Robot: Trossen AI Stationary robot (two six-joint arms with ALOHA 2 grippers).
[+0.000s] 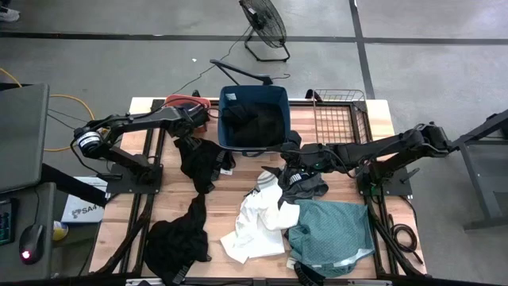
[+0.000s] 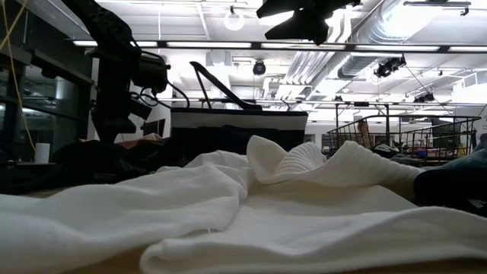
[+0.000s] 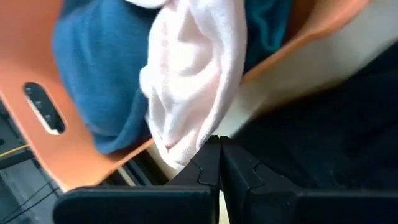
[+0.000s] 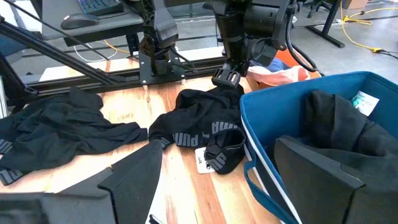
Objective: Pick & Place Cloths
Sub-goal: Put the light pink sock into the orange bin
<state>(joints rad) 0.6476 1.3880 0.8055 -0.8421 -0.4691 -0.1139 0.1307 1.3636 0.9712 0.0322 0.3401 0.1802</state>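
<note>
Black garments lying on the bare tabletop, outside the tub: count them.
2 clearly. One black garment lies near the left gripper, beside the blue tub; another black garment lies at the table's front left. More may hide under other cloths.

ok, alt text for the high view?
Blue tub at the table's back edge holds dark clothing. Left pincer is shut beside it; right pincer is open by its front. Black, white and teal cloths lie on the wood.

Grey concrete floor (image 1: 413, 24) crossed by dark lines, black floor fan (image 1: 264, 24) behind wooden tabletop (image 1: 238, 195), bright ceiling lights (image 2: 198, 9) overhead.
</note>
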